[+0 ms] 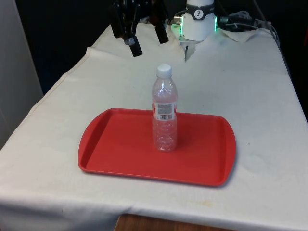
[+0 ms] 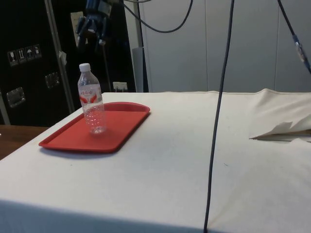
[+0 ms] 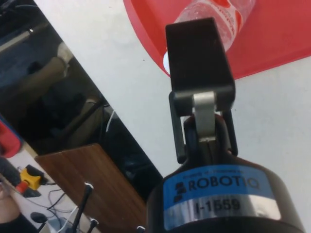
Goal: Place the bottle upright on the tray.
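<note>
**White-clothed desk, bottle standing on tray**

Wrinkled white cloth covers the desk (image 1: 250, 96). A clear ribbed plastic bottle (image 1: 164, 109) stands upright mid-tray on the glossy red, round-cornered tray (image 1: 115, 149). The gripper (image 1: 146, 38) hangs above, jaws wide, empty.

Front and side views both face the tray (image 1: 202, 168) (wrist view looks down, closer).

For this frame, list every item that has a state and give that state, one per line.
bottle: upright on the tray, white cap on, looks empty, nothing holding it.
tray: flat on the white cloth, carrying just the bottle.
gripper: open, raised well above the table, roughly over the tray, holding nothing.
cloth: spread over the table, with a loose fold near the robot base.
</note>
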Robot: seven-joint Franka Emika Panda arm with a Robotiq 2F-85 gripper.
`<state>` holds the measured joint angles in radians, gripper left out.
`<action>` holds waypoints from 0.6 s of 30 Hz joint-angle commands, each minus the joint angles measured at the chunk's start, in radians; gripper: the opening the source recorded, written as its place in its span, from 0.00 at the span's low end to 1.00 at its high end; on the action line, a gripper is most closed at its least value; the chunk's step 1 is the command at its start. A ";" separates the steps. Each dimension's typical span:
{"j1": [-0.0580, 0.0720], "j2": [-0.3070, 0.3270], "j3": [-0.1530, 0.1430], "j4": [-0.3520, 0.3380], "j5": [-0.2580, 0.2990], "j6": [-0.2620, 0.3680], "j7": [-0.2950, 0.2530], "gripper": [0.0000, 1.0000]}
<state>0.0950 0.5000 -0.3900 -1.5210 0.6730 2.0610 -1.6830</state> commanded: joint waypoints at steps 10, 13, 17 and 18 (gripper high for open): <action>0.016 -0.001 -0.007 0.005 -0.071 -0.002 0.022 1.00; 0.019 -0.002 -0.007 0.006 -0.089 -0.002 0.027 1.00; 0.023 -0.001 -0.007 0.009 -0.115 -0.003 0.034 1.00; 0.024 -0.001 -0.007 0.010 -0.121 -0.004 0.036 1.00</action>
<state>0.1110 0.5000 -0.3890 -1.5120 0.5690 2.0600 -1.6570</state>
